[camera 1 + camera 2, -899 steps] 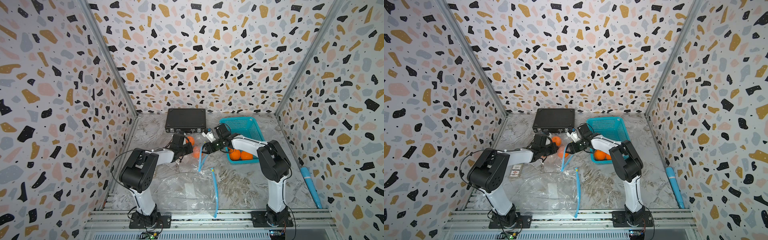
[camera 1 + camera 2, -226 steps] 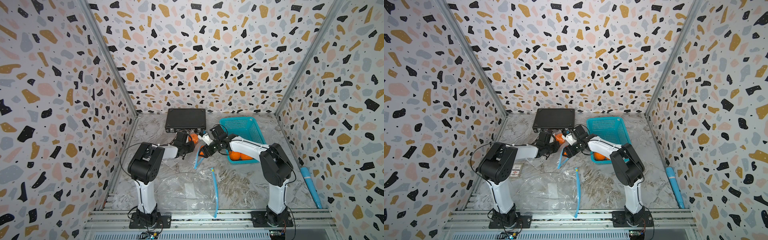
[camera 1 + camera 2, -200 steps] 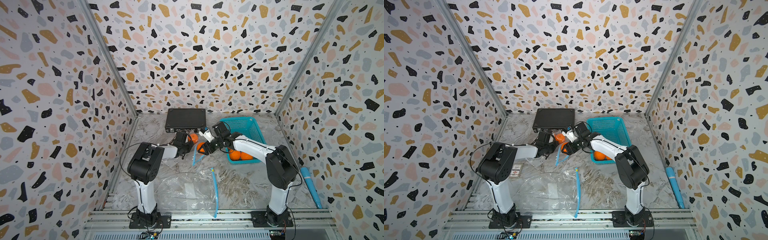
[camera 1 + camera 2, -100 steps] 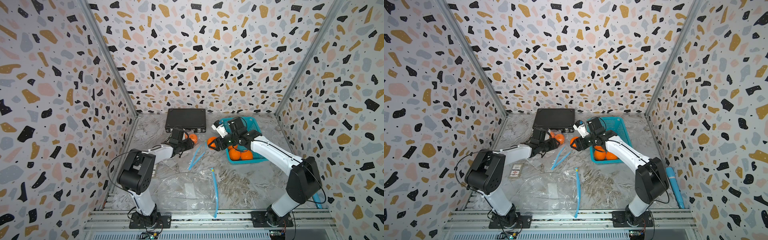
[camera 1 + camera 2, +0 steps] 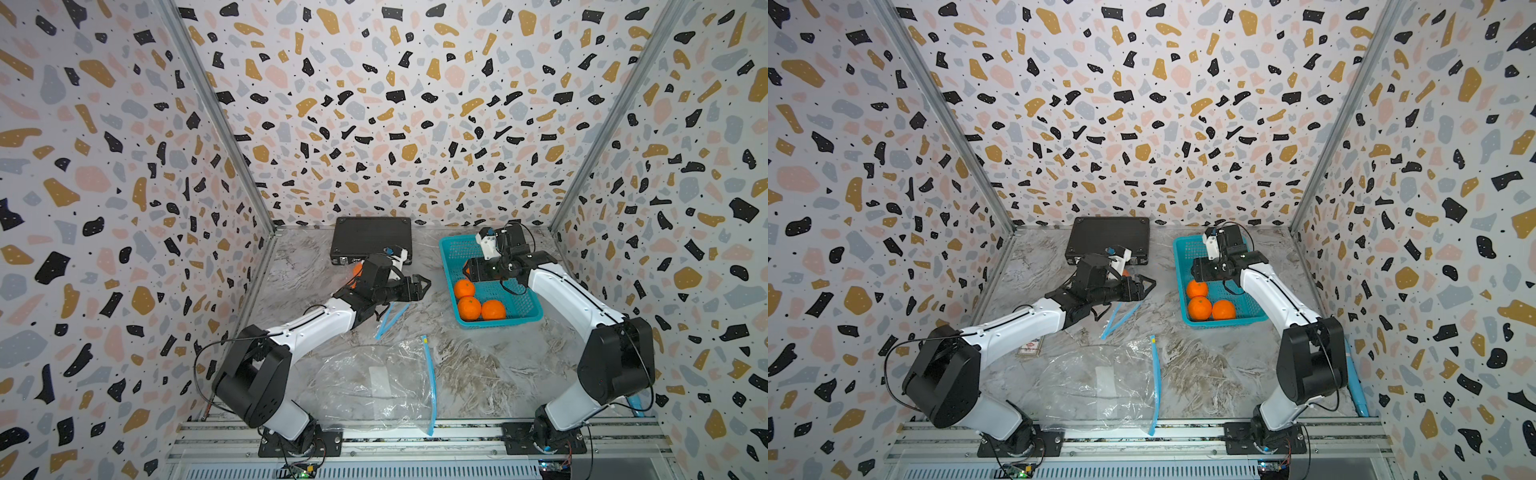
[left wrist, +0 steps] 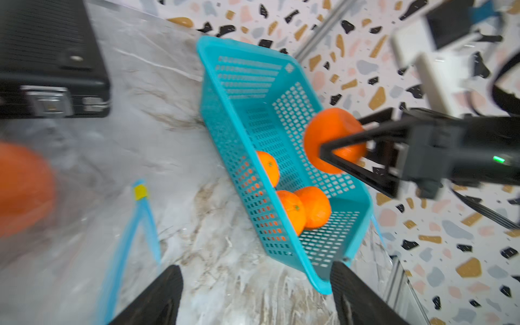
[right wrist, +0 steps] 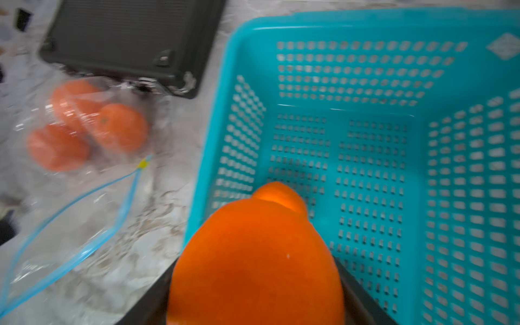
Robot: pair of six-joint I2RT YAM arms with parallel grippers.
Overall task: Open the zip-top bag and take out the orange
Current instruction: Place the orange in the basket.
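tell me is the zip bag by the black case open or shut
Open. In the right wrist view the zip bag's two blue zipper tracks spread apart from the yellow slider; three oranges lie inside.

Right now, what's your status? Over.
Right gripper shut on orange, above basket. Left gripper open, empty, by the bag. Three oranges in bag. Nothing in the way.
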